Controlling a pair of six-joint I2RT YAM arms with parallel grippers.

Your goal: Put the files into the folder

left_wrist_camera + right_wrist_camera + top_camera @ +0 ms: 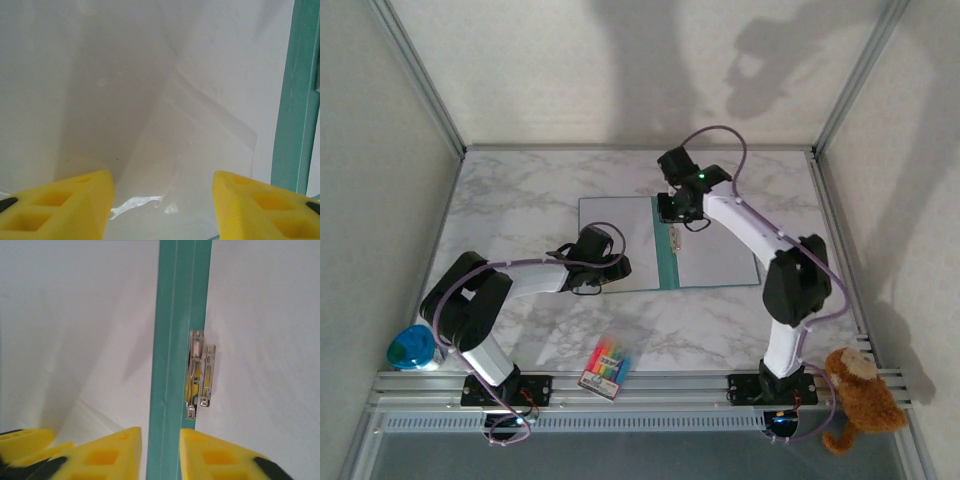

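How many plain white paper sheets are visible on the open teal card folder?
2: one white paper sheet left of the teal card folder's spine, one right of it. Others may be stacked underneath, hidden.

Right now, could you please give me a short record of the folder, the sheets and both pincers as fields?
folder: open flat on the marble table, teal spine in the middle
sheets: white, covering both halves of the folder
clip: metal, right beside the spine
left pincer: open, over the sheets on the left half
right pincer: narrowly open, over the spine, near the clip
pen packet: on the table, nearer the arms, apart from the folder
plush toy: by the right arm's base
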